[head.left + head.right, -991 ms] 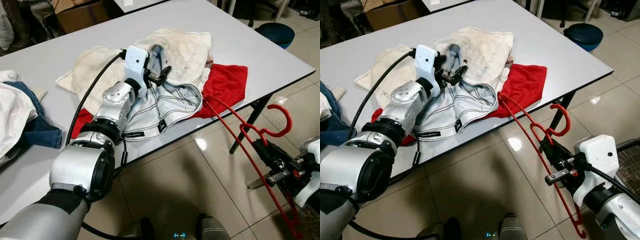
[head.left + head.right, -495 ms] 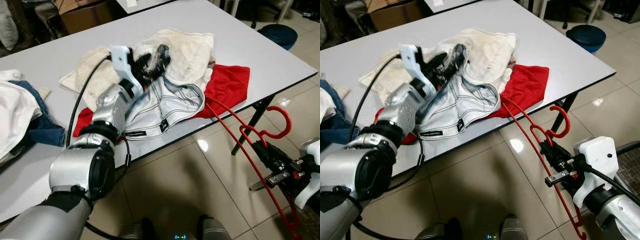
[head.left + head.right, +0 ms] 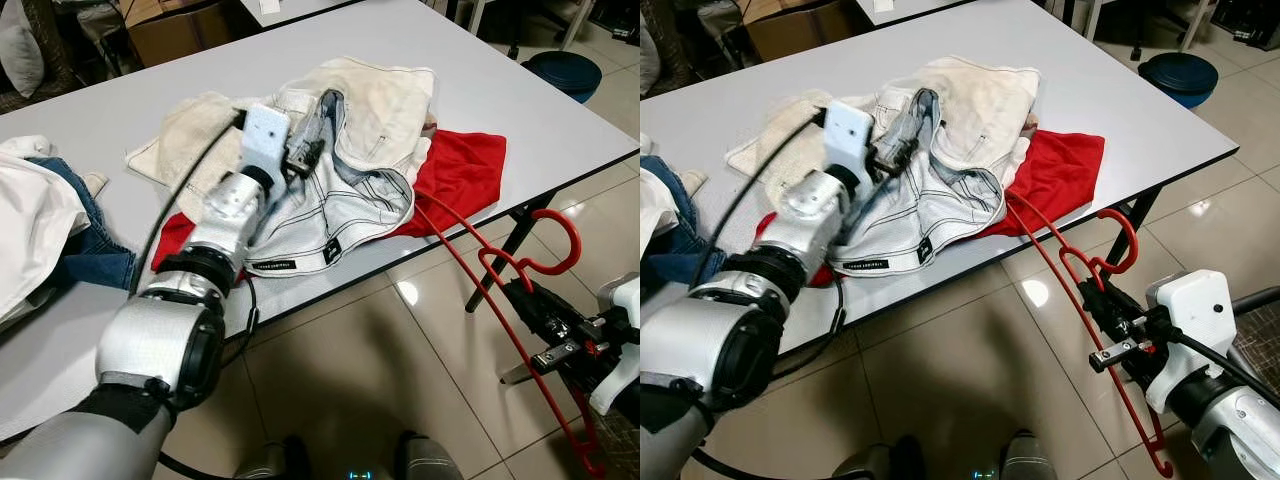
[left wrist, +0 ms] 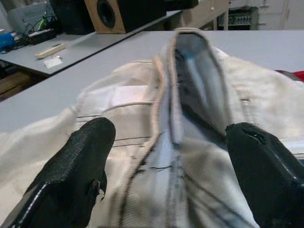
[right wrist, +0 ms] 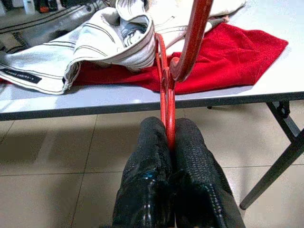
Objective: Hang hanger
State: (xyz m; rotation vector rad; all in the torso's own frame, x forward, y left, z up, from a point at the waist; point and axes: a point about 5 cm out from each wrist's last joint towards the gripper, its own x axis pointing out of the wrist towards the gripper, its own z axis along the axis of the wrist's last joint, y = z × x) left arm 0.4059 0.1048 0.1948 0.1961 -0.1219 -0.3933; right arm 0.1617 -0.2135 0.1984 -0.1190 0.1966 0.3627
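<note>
Left claw is spread wide around the jacket collar; clamp it squarely. Right claw grips the hanger beside the table.

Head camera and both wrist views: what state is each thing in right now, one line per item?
Red hanger: clamped at the neck by the right end effector, far end at the table edge.
Left end effector: open, fingers either side of a raised fold.
White jacket: crumpled, collar lifted.
Red cloth: flat, partly under the jacket.
Cream garment: spread flat.
Jeans: bunched.
</note>
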